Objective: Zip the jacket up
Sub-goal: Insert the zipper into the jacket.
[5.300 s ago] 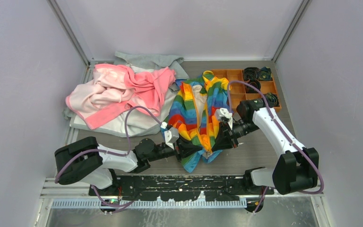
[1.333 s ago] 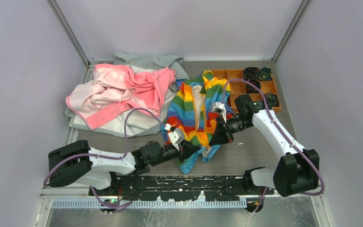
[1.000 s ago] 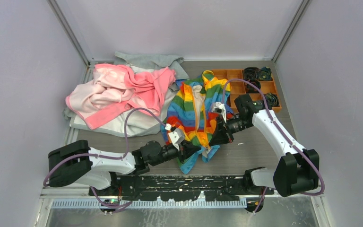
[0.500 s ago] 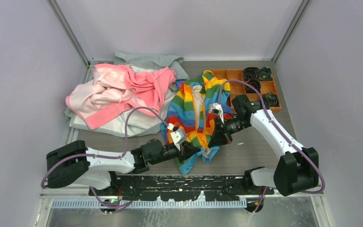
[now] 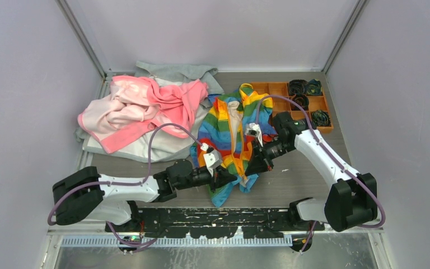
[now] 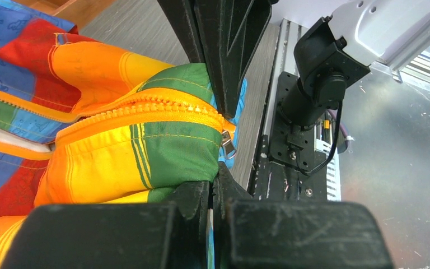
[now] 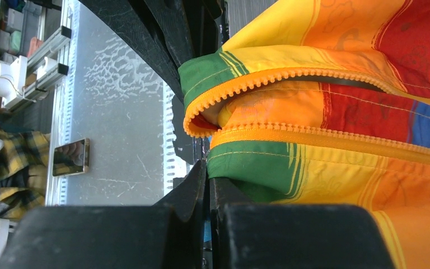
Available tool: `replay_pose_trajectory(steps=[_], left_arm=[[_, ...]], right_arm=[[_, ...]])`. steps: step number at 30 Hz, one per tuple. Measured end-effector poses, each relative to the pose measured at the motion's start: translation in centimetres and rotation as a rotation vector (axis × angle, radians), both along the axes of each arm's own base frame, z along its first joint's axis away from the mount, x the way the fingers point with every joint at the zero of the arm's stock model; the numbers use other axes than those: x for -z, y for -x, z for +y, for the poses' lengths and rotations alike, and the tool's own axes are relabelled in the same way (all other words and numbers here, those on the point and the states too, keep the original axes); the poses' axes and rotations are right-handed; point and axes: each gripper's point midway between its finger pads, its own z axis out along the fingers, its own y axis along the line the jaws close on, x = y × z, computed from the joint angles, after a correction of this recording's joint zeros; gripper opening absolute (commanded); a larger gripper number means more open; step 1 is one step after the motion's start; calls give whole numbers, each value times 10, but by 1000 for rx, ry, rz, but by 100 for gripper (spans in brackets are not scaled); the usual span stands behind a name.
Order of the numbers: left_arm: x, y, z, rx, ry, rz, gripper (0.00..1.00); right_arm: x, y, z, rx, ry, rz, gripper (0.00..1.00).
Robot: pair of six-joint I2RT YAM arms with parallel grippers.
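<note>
The left gripper (image 6: pixel 213 188) is pinched shut on the jacket (image 6: pixel 168 147), on its green bottom edge just under the little metal zipper pull (image 6: pixel 228 145). The right gripper (image 7: pixel 208 182) is pinched shut on the other bottom corner, beside the bare orange teeth (image 7: pixel 257 78). Farther back, the jacket lies open between the pink garment (image 5: pixel 140 106) and the orange tray (image 5: pixel 283 103). The step looks like bringing the two zipper ends together. Next, the bare end must slide straight into the pull.

No legible text, label, brand or number is showing on any surface in view; faint printed motifs are appearing on the blue stripes of the jacket (image 5: pixel 224 131), too blurred to read.
</note>
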Motion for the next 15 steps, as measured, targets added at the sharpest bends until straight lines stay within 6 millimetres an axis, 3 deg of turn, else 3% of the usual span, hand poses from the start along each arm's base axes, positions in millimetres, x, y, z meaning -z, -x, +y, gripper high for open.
replay_pose_trajectory(steps=[15], left_arm=[[0, 1, 3, 69, -51, 4, 0]], right_arm=[[3, -11, 5, 48, 24, 21, 1]])
